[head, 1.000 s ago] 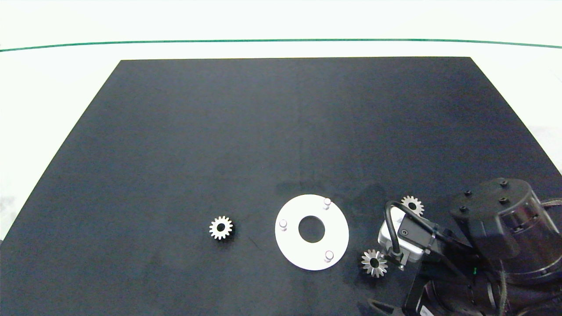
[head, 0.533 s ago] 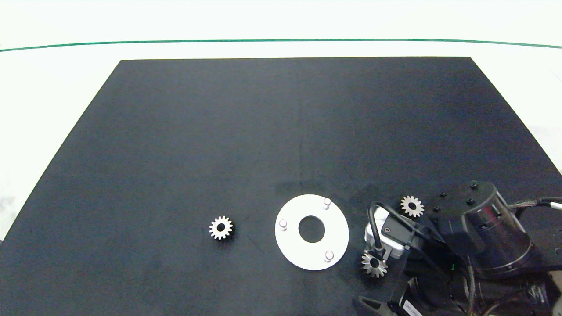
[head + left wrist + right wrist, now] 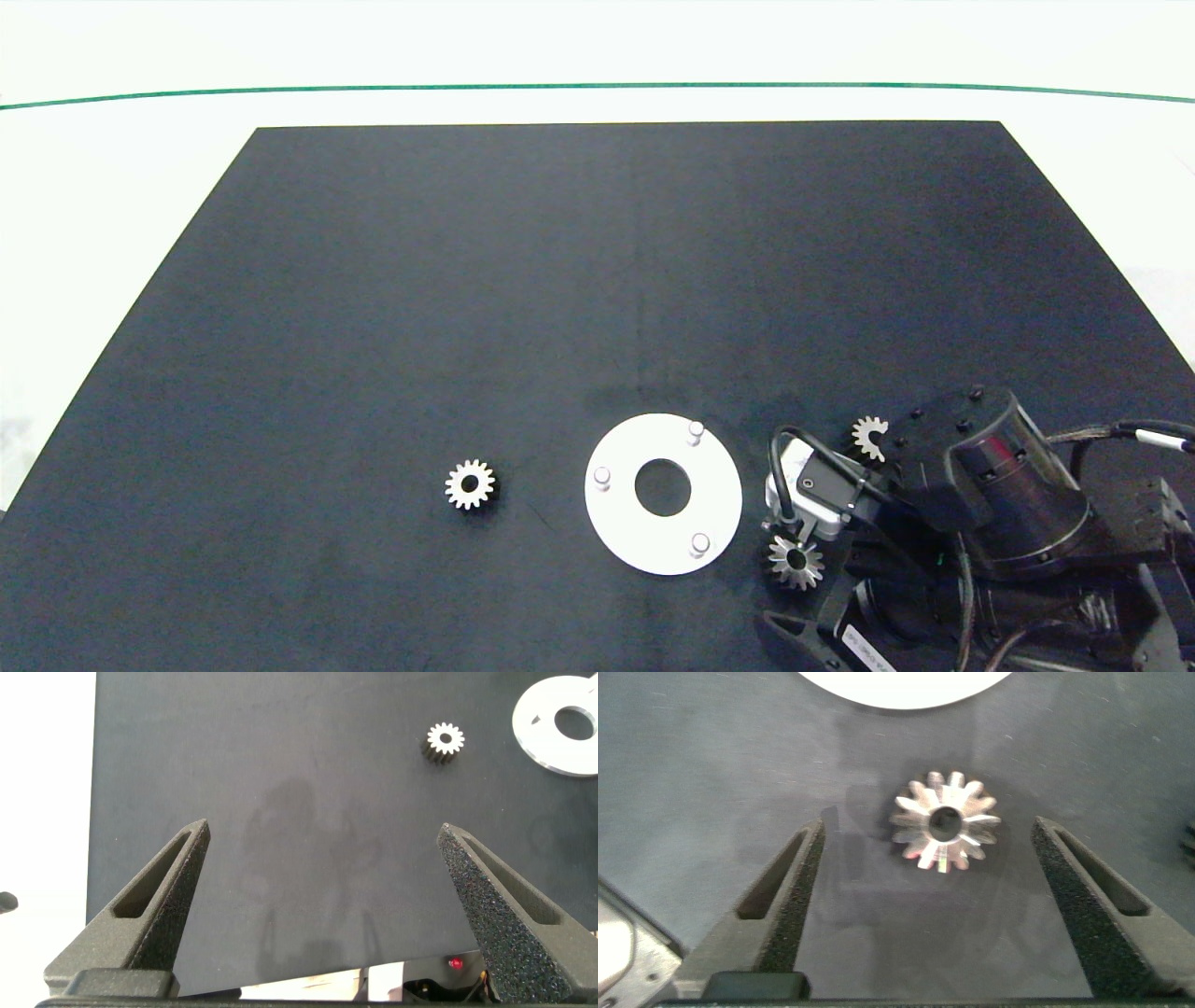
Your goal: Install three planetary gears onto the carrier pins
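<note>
On the black mat lies the white carrier disc (image 3: 719, 495) with three bare carrier pins (image 3: 695, 430), (image 3: 602, 477), (image 3: 699, 543). One planetary gear (image 3: 470, 484) lies left of the disc and shows in the left wrist view (image 3: 446, 739). A second gear (image 3: 795, 561) lies just right of the disc; in the right wrist view this gear (image 3: 945, 821) sits between the open fingers of my right gripper (image 3: 943, 891), untouched. A third gear (image 3: 866, 436) is half hidden behind the right arm. My left gripper (image 3: 324, 891) hangs open over bare mat, out of the head view.
The black mat (image 3: 597, 280) lies on a white table with a green line (image 3: 597, 87) at the back. The right arm's dark body (image 3: 990, 504) fills the mat's front right corner. The disc's edge (image 3: 906, 689) lies just beyond the right gripper's gear.
The right arm has moved left and down, closing in over the gear right of the disc and now covering part of the third gear. Gears and disc have not moved.
</note>
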Controlling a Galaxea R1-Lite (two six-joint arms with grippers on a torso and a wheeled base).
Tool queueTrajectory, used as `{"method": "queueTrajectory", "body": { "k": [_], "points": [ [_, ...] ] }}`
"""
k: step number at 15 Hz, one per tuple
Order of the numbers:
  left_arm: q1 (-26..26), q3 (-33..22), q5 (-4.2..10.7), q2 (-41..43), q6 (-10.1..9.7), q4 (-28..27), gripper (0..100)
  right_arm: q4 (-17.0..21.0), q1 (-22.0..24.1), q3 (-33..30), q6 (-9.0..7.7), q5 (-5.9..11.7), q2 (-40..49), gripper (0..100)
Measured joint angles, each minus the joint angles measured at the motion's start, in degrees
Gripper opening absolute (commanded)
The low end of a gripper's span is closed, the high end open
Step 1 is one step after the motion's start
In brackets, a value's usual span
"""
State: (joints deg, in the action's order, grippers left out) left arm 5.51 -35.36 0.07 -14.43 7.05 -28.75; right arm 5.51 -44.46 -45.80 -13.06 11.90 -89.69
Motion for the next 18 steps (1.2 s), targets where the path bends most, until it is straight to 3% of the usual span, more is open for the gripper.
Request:
{"method": "queueTrajectory", "body": {
  "k": [18],
  "points": [
    [0.2, -0.3, 0.0, 0.0, 0.0, 0.0, 100, -0.1, 0.1, -1.2, -0.02, 0.28, -2.7, 48]
  ]
}}
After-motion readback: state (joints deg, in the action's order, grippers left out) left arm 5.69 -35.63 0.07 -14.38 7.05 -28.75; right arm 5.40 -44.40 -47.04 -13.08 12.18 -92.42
